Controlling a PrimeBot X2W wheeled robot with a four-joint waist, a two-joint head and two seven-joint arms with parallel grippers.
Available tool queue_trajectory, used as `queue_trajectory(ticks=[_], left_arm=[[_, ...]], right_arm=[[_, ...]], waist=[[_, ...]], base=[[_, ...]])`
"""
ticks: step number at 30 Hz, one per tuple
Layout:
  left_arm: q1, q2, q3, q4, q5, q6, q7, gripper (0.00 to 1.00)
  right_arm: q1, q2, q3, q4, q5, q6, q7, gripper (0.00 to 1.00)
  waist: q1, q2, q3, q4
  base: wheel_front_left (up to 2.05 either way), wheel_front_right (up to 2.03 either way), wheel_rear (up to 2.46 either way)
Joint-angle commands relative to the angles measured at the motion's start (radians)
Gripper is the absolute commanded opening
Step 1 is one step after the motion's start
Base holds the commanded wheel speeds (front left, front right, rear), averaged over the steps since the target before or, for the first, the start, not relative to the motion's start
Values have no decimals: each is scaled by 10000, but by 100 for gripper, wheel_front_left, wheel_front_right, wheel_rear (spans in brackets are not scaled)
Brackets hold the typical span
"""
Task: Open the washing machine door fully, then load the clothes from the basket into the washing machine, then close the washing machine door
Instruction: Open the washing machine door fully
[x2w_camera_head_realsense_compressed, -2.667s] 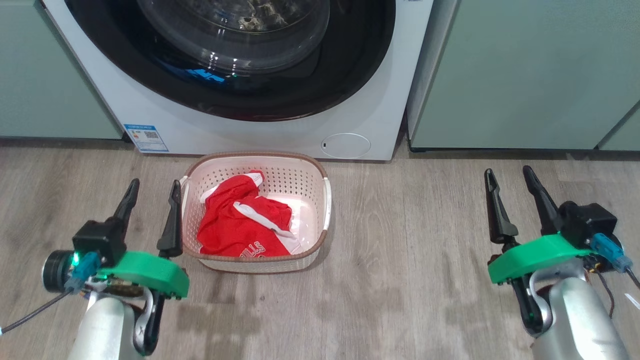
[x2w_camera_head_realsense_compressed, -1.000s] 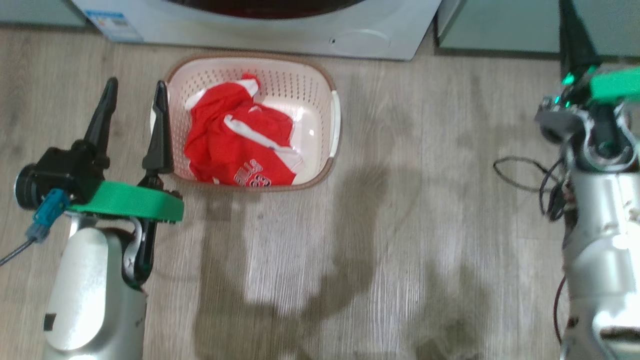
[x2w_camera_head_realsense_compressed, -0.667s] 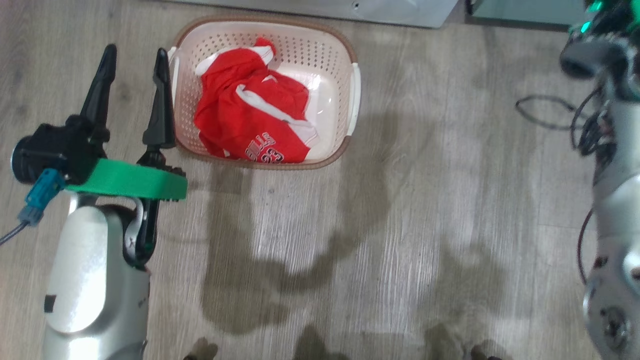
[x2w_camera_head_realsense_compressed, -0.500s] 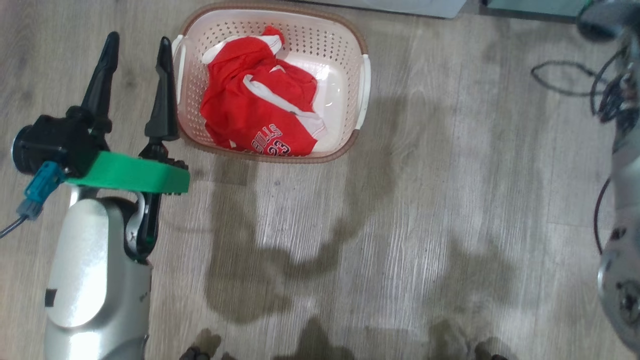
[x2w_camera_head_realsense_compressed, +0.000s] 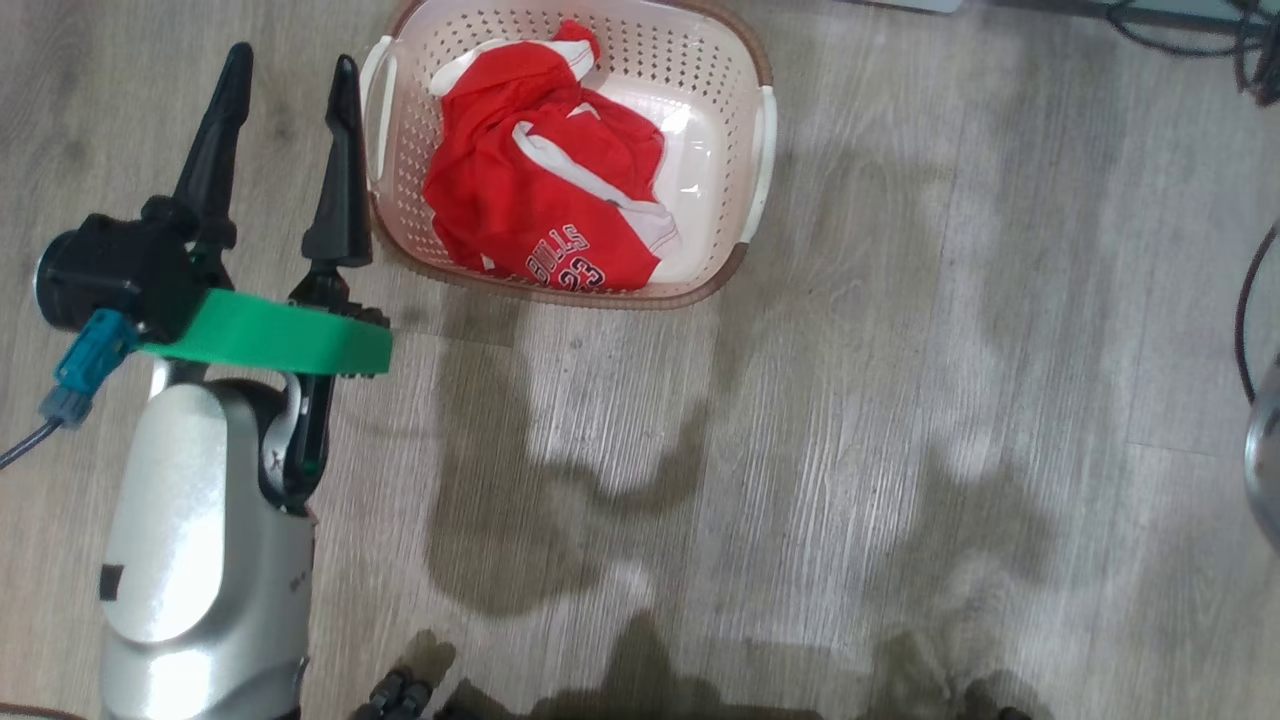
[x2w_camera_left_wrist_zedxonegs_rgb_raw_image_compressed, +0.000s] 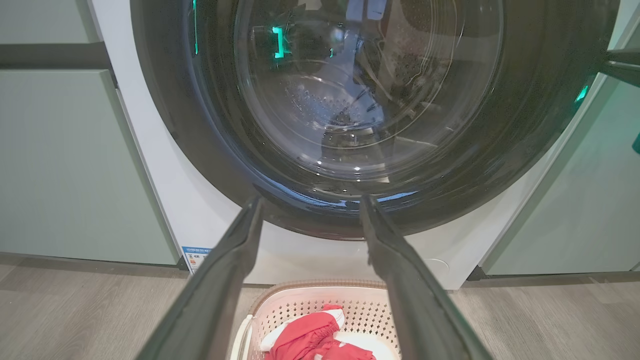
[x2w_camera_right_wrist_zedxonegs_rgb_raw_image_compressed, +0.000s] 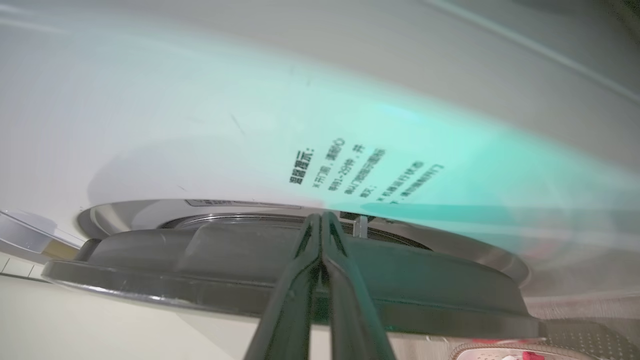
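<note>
Head view: basket (x2w_camera_head_realsense_compressed: 600, 298) long axis crosswise; left jaws spread, empty; right jaws closed.

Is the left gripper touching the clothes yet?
Apart. In the head view the left gripper stands open outside the basket, beside its left handle, while the clothes lie inside, with the basket wall between them.
</note>
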Motion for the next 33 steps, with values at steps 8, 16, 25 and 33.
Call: queue_trajectory(ticks=[8,16,25,33], left_arm=[[-247,115,224,-336,32,-66,-51,100],[-329,74,222,-330,38,-79,-51,100],[-311,42,274,-243,79,-86,-51,100],[-101,26,264,-122,171,-89,-51,100]], right_arm=[[-1268,198,163,386,-478,2,311,0],[-1567,206,191,649,-657,2,810,0],[-1259,245,239,474,-577,2,2068,0],[-542,332,144,101,-371,2,3109,0]], waist=[[0,0,185,169],[0,0,245,218],[0,0,86,120],[0,0,-297,-25]], base=[[0,0,0],[0,0,0],[0,0,0],[0,0,0]])
